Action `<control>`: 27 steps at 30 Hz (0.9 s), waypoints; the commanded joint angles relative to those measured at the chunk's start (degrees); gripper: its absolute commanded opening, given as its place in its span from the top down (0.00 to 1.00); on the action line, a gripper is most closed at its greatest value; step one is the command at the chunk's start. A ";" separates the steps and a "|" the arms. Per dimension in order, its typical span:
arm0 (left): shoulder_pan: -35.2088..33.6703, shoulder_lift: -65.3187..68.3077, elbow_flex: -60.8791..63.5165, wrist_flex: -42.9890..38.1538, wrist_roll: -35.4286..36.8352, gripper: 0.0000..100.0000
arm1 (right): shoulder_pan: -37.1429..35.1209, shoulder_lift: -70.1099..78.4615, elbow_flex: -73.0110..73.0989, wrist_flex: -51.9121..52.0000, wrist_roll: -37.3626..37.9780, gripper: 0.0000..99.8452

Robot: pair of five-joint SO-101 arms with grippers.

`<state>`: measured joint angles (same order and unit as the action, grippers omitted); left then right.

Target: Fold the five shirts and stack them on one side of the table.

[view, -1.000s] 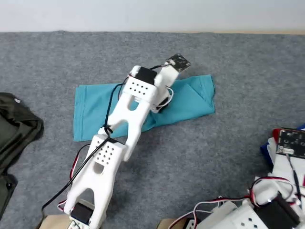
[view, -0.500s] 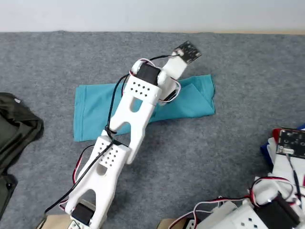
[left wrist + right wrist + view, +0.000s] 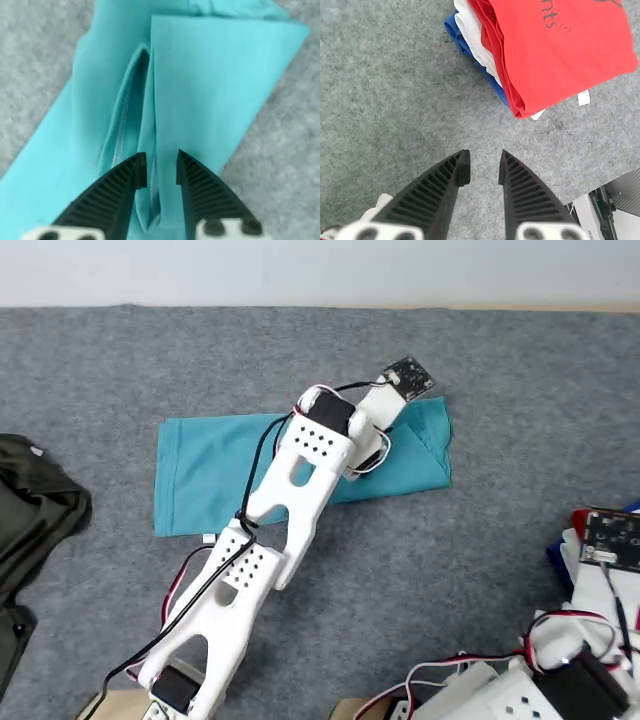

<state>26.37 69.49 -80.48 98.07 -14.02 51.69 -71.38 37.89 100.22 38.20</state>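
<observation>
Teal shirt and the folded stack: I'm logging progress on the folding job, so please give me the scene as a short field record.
teal shirt: flat mid-table, partly folded, a lengthwise fold beneath the left pincer
left pincer: over that fold, jaws slightly apart
right pincer: above bare grey carpet, jaws slightly apart, holding nothing
stack: red shirt on top, white shirt under it, blue shirt lowest
dark green garment: crumpled at the table's edge, unfolded
</observation>
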 commanded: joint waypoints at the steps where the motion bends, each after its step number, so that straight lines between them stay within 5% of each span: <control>1: -2.02 -2.55 -3.38 2.37 0.18 0.89 | 1.10 -0.04 -0.35 1.19 0.35 0.90; 9: -11.08 -15.91 -2.33 2.46 8.88 0.89 | 1.10 -0.04 -0.26 1.19 0.35 0.90; 17: -26.37 -30.59 23.25 2.46 14.24 0.90 | 1.01 -0.04 -0.26 1.19 0.35 0.90; 27: -41.67 -35.25 39.08 2.37 7.74 0.81 | 0.84 0.04 2.02 1.19 0.44 0.90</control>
<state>-13.36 38.29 -41.98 99.03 -2.95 51.69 -71.38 40.00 100.22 38.20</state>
